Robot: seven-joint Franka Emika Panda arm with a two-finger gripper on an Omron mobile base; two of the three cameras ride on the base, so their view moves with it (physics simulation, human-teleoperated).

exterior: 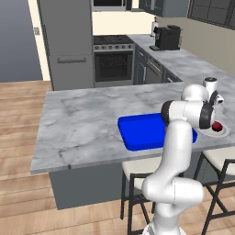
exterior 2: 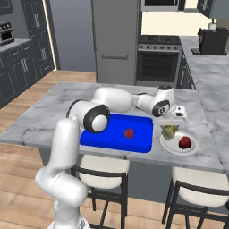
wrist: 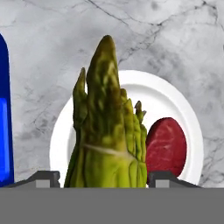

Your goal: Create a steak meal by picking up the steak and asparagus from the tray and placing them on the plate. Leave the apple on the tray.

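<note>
My gripper [exterior 2: 172, 125] hangs above the white plate [exterior 2: 171, 147] and is shut on the olive-green asparagus [wrist: 107, 131], whose pointed tip juts forward in the hand view. The asparagus [exterior 2: 169, 131] hovers just over the plate's left part. A dark red steak [wrist: 166, 146] lies on the plate [wrist: 188, 113], to the right of the bundle; the steak [exterior 2: 185, 142] shows in the right base view as well, and also beside the arm [exterior: 217, 125]. On the blue tray [exterior 2: 100, 139] rests the round red apple [exterior 2: 129, 133]. My fingertips [wrist: 43, 178] flank the stalk's base.
The tray [exterior: 137, 131] and plate sit near the front edge of a grey marble island counter [exterior: 82, 119]. Two stools [exterior 2: 103, 167] stand below that edge. A coffee machine [exterior: 166, 37] stands on the far counter, beside an oven [exterior: 113, 64].
</note>
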